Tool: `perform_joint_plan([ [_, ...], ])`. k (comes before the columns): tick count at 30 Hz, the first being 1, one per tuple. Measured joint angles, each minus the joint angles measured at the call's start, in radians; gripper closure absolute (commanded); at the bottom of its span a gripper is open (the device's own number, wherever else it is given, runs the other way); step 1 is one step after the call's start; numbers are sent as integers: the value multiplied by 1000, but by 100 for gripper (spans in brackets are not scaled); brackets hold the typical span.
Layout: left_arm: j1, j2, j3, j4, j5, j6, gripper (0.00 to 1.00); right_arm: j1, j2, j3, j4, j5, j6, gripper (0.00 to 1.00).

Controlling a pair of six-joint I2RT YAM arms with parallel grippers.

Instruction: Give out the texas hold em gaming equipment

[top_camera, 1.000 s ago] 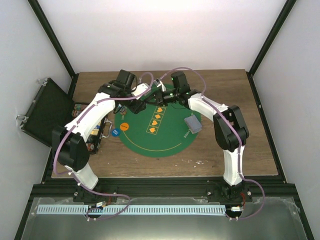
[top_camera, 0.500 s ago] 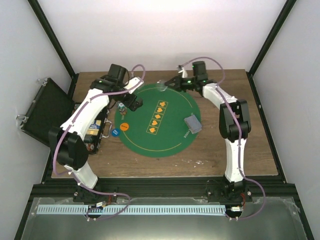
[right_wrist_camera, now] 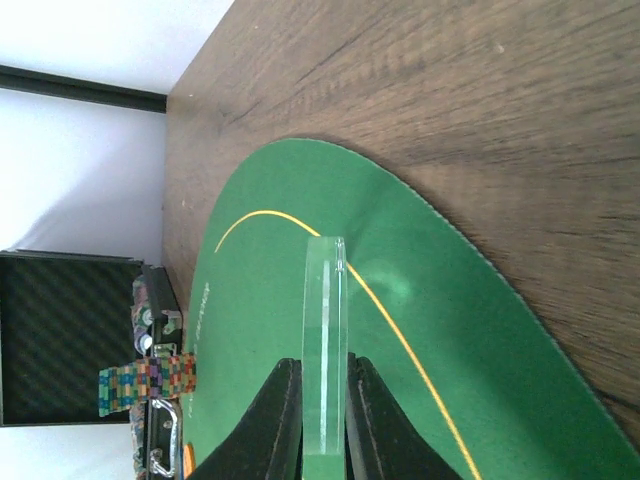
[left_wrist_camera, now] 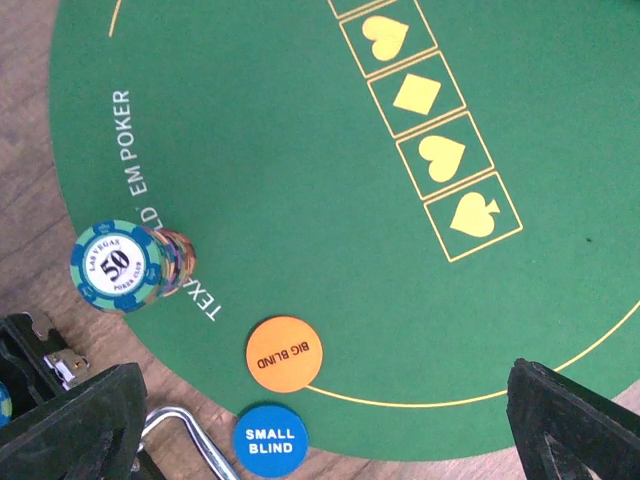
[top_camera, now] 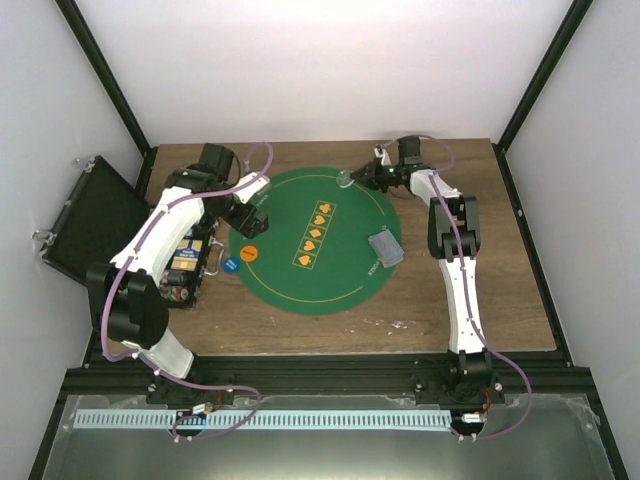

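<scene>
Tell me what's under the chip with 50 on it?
More chips, stacked beneath the 50 chip; only their striped edges show. Their faces are covered. They stand on the green mat.

Left arm (top_camera: 160, 235), right arm (top_camera: 458, 300), either side of green mat (top_camera: 300, 285): white shells, black joints, purple cable (top_camera: 122, 300) looped along each. Black fingers (left_wrist_camera: 70, 425), grainy surface.

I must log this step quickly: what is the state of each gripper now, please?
Left gripper: open, holding nothing.
Right gripper: closed on the clear round plastic disc, held by its flat faces.
</scene>
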Motion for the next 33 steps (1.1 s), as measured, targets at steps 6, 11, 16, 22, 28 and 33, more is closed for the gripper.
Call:
perform_joint_plan([
  [6, 8, 0, -25, -6, -2, 8, 0, 11, 2, 2, 8, 0, 35, 84],
  [11, 11, 0, -61, -23, -8, 27, 1, 25, 8, 27, -48, 14, 4, 58],
  [16, 12, 0, -106, -55, -8, 41, 2, 32, 2, 51, -125, 68, -63, 44],
  [22, 27, 0, -153, -76, -9, 68, 3, 41, -89, 55, -257, 254, -192, 30],
  [28, 40, 3, -221, -74, -17, 79, 14, 45, -336, -59, -319, 394, -332, 25],
  [33, 40, 31, -277, -14, -59, 85, 15, 53, -600, -266, -290, 431, -403, 24],
])
